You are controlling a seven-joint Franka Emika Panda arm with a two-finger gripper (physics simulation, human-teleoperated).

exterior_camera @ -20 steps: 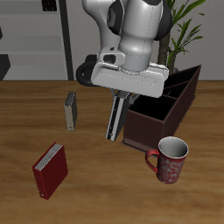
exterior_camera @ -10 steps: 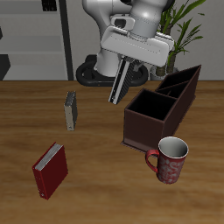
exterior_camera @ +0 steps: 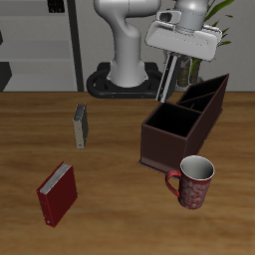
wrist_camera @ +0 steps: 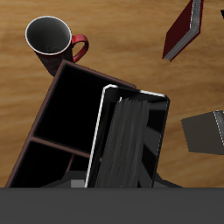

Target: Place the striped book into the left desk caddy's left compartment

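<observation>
One striped book [exterior_camera: 167, 80] above left desk caddy [exterior_camera: 179, 134].

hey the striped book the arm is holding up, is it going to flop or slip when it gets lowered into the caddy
The striped book hangs straight from the tool, so it is probably stiff. It looks thin, so likely light. Its glossy cover might slip, and it could tip inside the wide left desk caddy.

No readable text, labels, brands or numbers anywhere: none on striped book [wrist_camera: 131, 140], red book [exterior_camera: 57, 192], mug [exterior_camera: 195, 181], left desk caddy [exterior_camera: 159, 149] or bench [exterior_camera: 110, 214].
</observation>
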